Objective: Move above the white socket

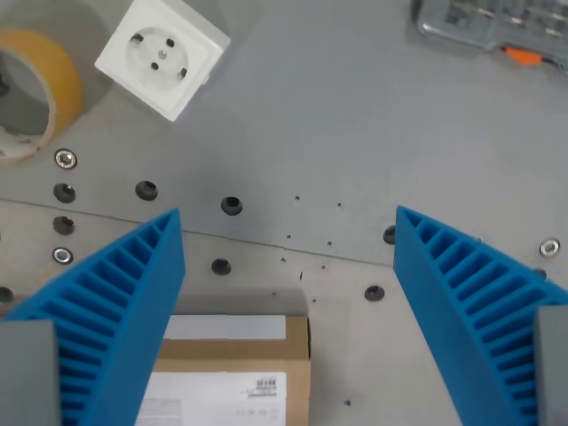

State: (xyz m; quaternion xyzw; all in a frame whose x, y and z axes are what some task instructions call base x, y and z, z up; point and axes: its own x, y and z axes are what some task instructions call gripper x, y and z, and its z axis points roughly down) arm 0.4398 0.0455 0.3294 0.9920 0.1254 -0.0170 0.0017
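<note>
The white socket (162, 53) is a square block with a round recessed face, lying tilted on the grey table at the upper left of the wrist view. My gripper (288, 222) hangs open over the table, its two blue ribbed fingers (124, 302) spread wide at the bottom left and bottom right. Nothing sits between the fingers. The socket lies well up and to the wrist view's left of the gripper, apart from both fingers.
A roll of yellowish tape (35, 89) lies left of the socket. A cardboard box with a white label (235, 368) sits below, between the fingers. A grey case with an orange latch (497, 31) is at the top right. Bolt holes (231, 206) dot the table.
</note>
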